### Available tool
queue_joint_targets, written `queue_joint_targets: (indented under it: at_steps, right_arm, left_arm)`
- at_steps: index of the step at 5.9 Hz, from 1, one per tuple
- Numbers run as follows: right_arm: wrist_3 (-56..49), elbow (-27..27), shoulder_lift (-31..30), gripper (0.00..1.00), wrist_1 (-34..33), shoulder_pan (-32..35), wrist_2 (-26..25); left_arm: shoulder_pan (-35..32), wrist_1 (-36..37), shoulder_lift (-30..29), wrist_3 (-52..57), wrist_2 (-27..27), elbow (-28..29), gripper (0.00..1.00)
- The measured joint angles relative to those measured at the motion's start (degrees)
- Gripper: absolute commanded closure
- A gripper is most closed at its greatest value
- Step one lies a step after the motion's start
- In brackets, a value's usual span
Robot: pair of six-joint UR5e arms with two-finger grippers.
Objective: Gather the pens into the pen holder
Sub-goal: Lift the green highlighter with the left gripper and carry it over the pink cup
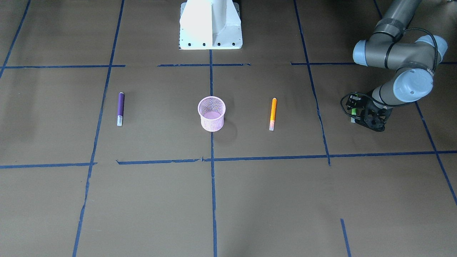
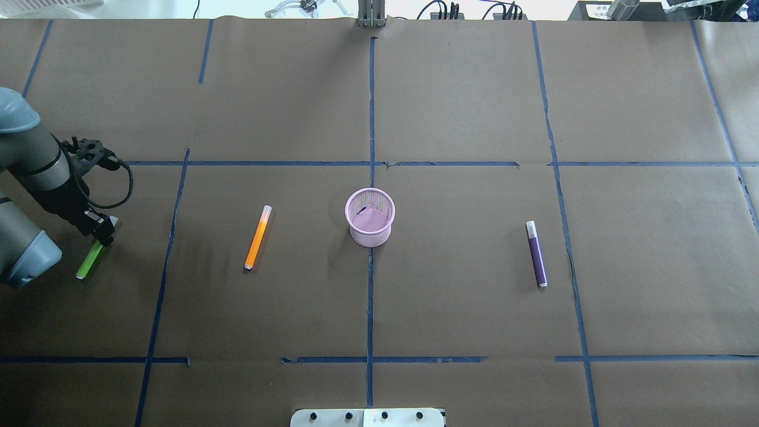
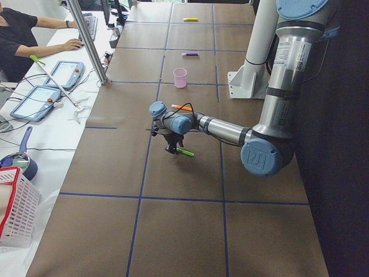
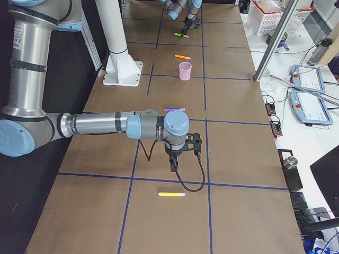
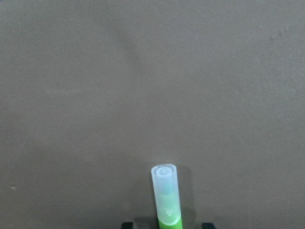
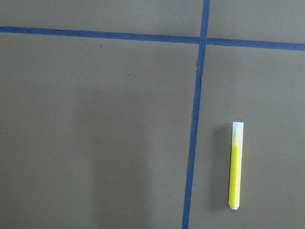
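The pink mesh pen holder (image 2: 370,218) stands upright at the table's middle and is empty; it also shows in the front view (image 1: 211,114). The orange pen (image 2: 257,237) lies to its left and the purple pen (image 2: 536,254) to its right. The green pen (image 2: 90,261) lies at the far left. My left gripper (image 2: 102,232) is low over its capped end. In the left wrist view the pale cap (image 5: 167,191) sits between two dark fingertips (image 5: 126,224) that stand apart from it, so the gripper is open. My right gripper (image 4: 174,161) shows only from the side; I cannot tell its state.
A yellow pen (image 6: 235,167) lies on the table near my right gripper, beside a blue tape line (image 6: 193,124). The white robot base (image 1: 210,25) stands in front of the holder. An operator (image 3: 23,40), tablets and a basket (image 3: 14,208) sit past the table's far edge.
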Motion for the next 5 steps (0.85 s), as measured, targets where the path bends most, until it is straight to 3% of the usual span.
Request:
queue_joint_targets:
  at_steps: [1, 5]
  right_arm:
    - [-0.02, -0.03, 0.0, 0.0, -0.01, 0.0, -0.02]
    - [-0.01, -0.08, 0.21, 0.0, -0.09, 0.0, 0.02]
  left_arm:
    - [0.04, 0.01, 0.05, 0.05, 0.03, 0.01, 1.0]
    - [0.05, -0.08, -0.64, -1.03, 0.03, -2.58, 1.0]
